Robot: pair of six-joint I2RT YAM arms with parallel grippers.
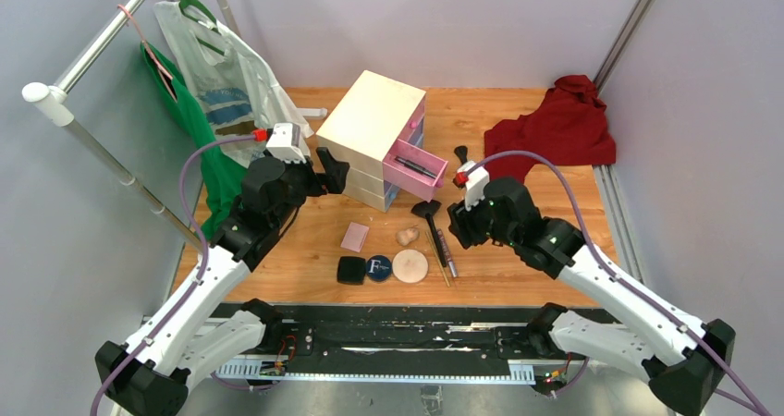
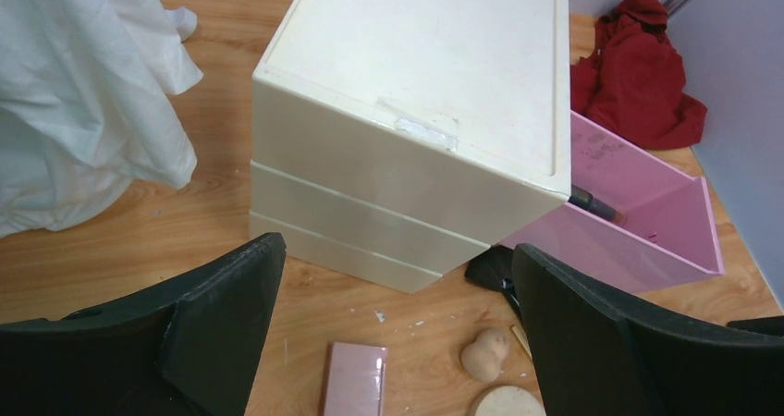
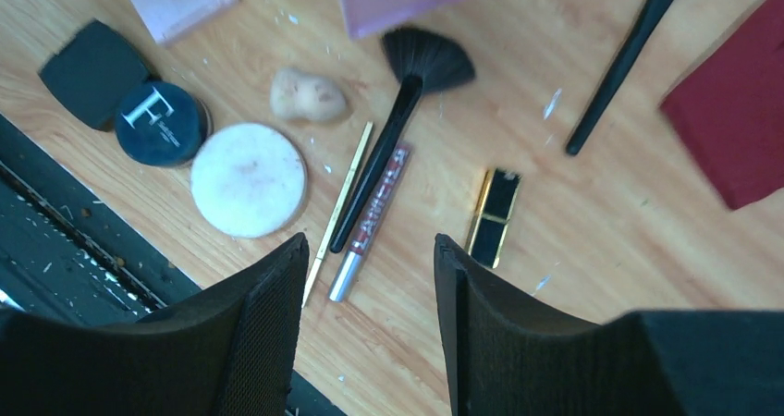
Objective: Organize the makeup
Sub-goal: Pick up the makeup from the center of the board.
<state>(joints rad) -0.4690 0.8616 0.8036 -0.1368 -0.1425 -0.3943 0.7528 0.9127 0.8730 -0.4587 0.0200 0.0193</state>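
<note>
The makeup lies on the wooden table in front of the cream chest: a pink square, a black square compact, a round navy compact, a beige puff, a beige sponge, a black fan brush and pencils. A second black brush lies behind them. The black-gold lipstick shows in the right wrist view. The pink drawer stands open with a pencil in it. My left gripper is open and empty beside the chest. My right gripper is open and empty above the pencils.
A red cloth lies at the back right. A white shirt and a green cloth hang from a rack at the left. A black rail runs along the table's near edge.
</note>
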